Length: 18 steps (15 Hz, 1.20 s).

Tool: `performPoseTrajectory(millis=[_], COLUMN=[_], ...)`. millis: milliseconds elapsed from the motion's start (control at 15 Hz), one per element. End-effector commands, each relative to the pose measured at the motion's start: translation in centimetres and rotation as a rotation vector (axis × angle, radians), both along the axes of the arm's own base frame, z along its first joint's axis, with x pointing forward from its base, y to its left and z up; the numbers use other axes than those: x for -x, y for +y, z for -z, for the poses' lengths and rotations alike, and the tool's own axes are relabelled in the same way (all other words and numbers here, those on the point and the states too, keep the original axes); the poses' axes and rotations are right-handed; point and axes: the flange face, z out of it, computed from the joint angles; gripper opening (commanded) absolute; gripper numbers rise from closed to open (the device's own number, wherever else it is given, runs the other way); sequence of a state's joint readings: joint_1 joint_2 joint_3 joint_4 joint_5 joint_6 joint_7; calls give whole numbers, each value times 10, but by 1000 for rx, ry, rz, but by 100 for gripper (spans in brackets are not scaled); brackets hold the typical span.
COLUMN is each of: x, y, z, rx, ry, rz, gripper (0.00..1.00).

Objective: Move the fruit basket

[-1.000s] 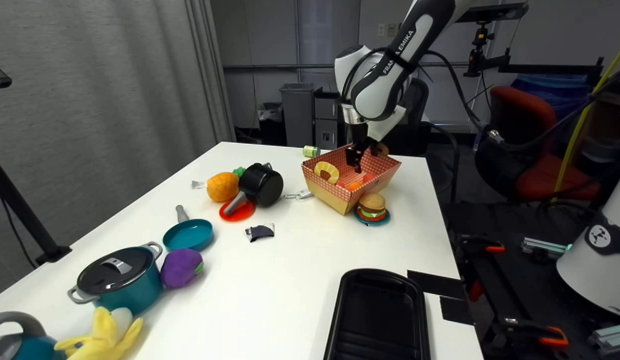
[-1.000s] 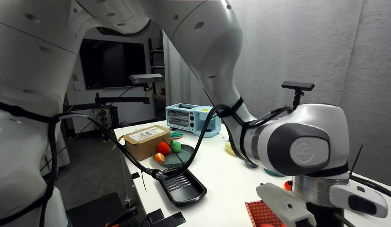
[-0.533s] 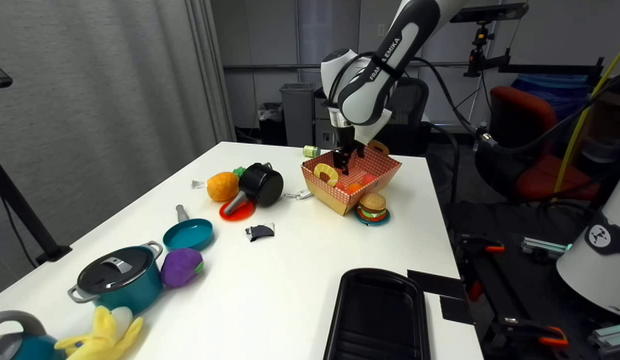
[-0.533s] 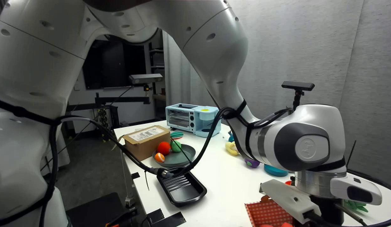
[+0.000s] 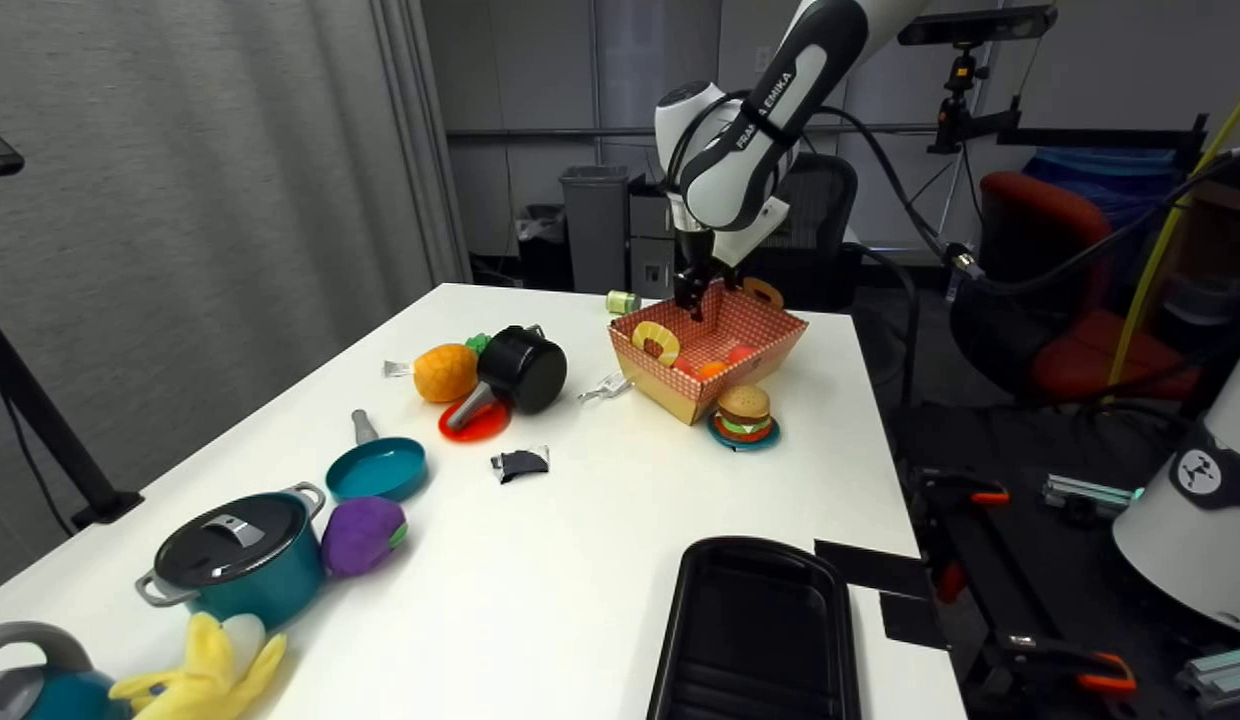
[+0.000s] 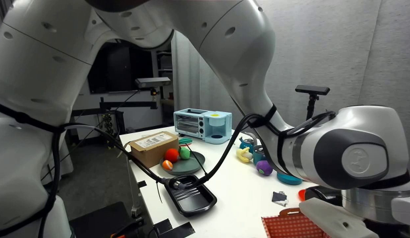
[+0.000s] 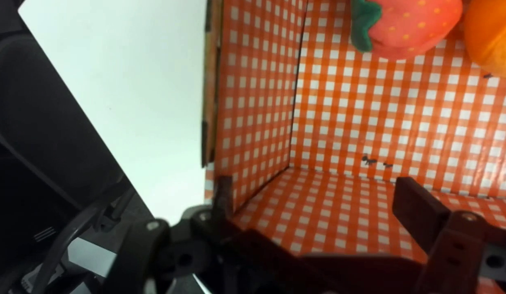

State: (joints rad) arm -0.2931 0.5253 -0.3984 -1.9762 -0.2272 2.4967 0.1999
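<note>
Fruit basket point(image 5: 652, 378): far right of table point(image 5: 600, 570) in an exterior view; gripper point(image 7: 313, 190) spread wide, empty.
Likely light, bendy card, fruit point(image 7: 412, 26) loose; pinch far wall point(image 5: 748, 318) near rim, lift level.

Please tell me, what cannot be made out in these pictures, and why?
Basket: cut off by the bottom edge in an exterior view.
Orange fruit: cut off by the wrist view's top and right edges.
Pot: partly behind the arm in an exterior view.
Box label: too small to read in an exterior view.
</note>
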Motion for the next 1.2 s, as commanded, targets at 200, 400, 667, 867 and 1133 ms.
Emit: performPoseTrajectory(millis=[200,400,667,867,1133], x=[7,10,10,9,8], y=[-28,-29,-27,-27,-25], z=[-9,-8,-9,-8,-7], rx=[26,30,36,36,27], ry=[-51,-53,-56,-62,-58], rz=[78,95,112,128,119], gripper=[100,100,74,60,30])
